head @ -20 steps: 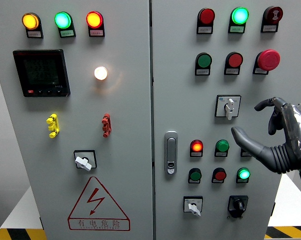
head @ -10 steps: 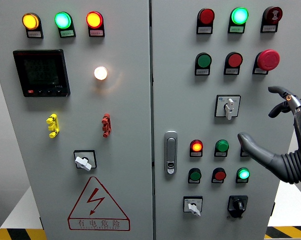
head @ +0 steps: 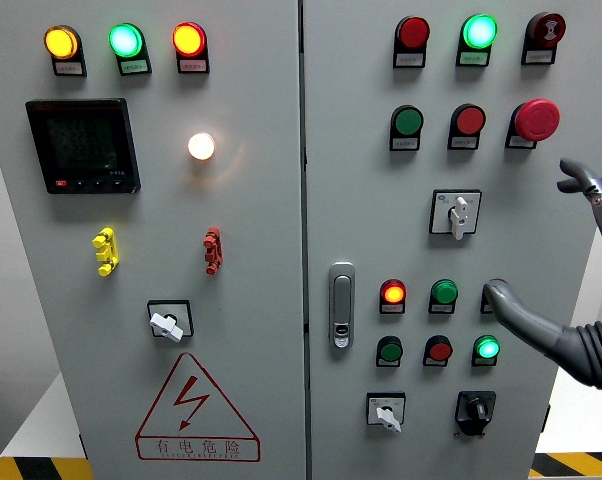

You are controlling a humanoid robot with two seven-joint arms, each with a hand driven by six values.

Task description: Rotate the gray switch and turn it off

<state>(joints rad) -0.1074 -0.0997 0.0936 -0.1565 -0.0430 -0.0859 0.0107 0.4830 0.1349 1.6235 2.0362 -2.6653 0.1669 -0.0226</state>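
One gray switch (head: 459, 214) sits on the right door, a pale knob on a white square plate with a small blue mark at its top left. Its handle stands upright, long axis vertical, tip pointing up. Above it are a green button (head: 408, 122), a red button (head: 470, 120) and a red mushroom button (head: 536, 119). Below are a lit red lamp (head: 393, 293) and a green lamp (head: 444, 292); the door handle (head: 342, 304) is lower left. The right hand (head: 581, 270) is at the frame's right edge, well apart from the switch, fingers spread, thumb toward the lamps, holding nothing. Nothing covers the switch
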